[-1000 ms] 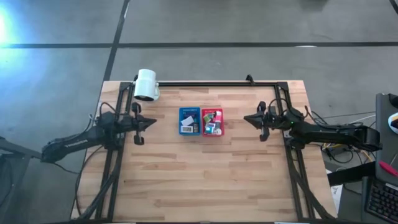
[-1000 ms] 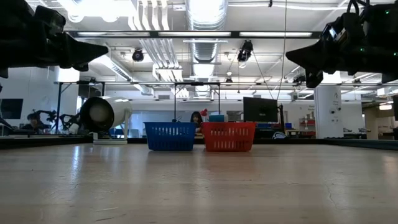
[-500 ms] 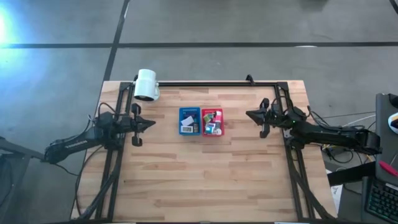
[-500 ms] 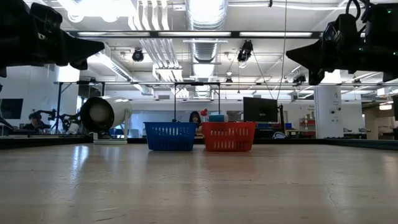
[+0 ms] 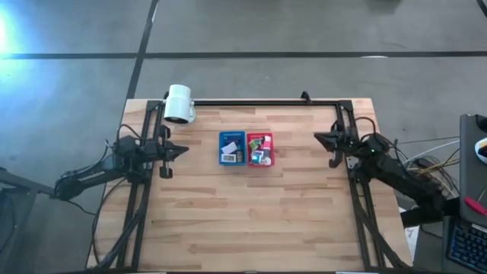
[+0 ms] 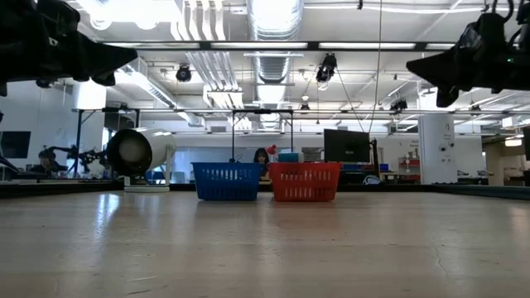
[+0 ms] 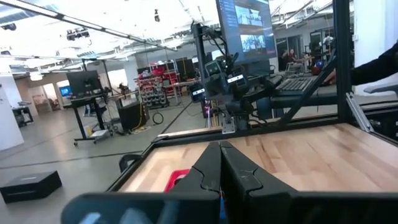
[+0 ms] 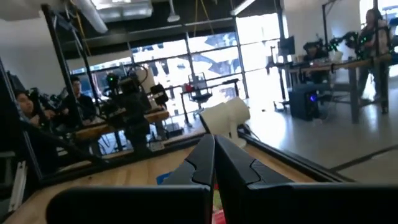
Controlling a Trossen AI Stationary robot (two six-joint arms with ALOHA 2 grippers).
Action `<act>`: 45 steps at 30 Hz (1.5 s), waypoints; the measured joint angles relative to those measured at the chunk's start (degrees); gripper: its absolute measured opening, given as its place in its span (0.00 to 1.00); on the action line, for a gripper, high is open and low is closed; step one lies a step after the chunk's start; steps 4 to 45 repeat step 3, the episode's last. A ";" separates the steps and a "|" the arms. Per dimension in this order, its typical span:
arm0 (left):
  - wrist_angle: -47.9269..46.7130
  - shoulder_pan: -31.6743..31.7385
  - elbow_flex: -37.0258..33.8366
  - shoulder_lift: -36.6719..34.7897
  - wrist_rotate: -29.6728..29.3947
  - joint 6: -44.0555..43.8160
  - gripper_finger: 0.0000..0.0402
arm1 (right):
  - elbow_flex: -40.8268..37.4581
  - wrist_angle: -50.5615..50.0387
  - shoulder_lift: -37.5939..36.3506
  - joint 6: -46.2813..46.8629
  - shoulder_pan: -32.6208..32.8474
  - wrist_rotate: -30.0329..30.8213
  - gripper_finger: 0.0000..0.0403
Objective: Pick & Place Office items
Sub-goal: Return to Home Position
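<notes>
Two small perforated bins stand side by side at the table's middle, a blue one and a red one. The office items lie inside them as tiny mixed pieces, white ones in the blue bin, white and teal ones in the red bin. My left gripper hovers shut above the table, left of the blue bin, pointing at it. My right gripper hovers shut to the right of the red bin, near the right frame rail. Both stand high above the tabletop in the low view, the left gripper and the right gripper. Neither holds anything.
A large white cylinder-shaped lamp lies at the table's far left corner. A black frame runs along the far edge and down both sides. Bare wood lies between the bins and the near edge. People sit in the room beyond the table.
My right gripper has drawn back from the red bin toward the table's right edge, staying shut and high above the table. The bins and their pieces have kept still.
</notes>
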 joint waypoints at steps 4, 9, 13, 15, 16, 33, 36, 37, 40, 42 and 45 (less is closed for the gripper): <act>-0.02 -0.02 0.00 0.00 0.02 -0.64 0.00 | 0.08 -1.34 -0.80 0.54 -0.15 -0.55 0.02; -0.02 -0.02 0.00 0.00 0.02 -0.64 0.00 | 0.08 -1.34 -0.80 0.54 -0.15 -0.55 0.02; -0.02 -0.02 0.00 0.00 0.02 -0.64 0.00 | 0.08 -1.34 -0.80 0.54 -0.15 -0.55 0.02; -0.02 -0.02 0.00 0.00 0.02 -0.64 0.00 | 0.08 -1.34 -0.80 0.54 -0.15 -0.55 0.02; -0.02 -0.02 0.00 0.00 0.02 -0.64 0.00 | 0.08 -1.34 -0.80 0.54 -0.15 -0.55 0.02; -0.02 -0.02 0.00 0.00 0.02 -0.64 0.00 | 0.08 -1.34 -0.80 0.54 -0.15 -0.55 0.02; -0.02 -0.02 0.00 0.00 0.02 -0.64 0.00 | 0.08 -1.34 -0.80 0.54 -0.15 -0.55 0.02; -0.02 -0.02 0.00 0.00 0.02 -0.64 0.00 | 0.08 -1.34 -0.80 0.54 -0.15 -0.55 0.02; -0.02 -0.02 0.00 0.00 0.02 -0.64 0.00 | 0.08 -1.34 -0.80 0.54 -0.15 -0.55 0.02; -0.02 -0.02 0.00 0.00 0.02 -0.64 0.00 | 0.08 -1.34 -0.80 0.54 -0.15 -0.55 0.02; -0.02 -0.02 0.00 0.00 0.02 -0.64 0.00 | 0.08 -1.34 -0.80 0.54 -0.15 -0.55 0.02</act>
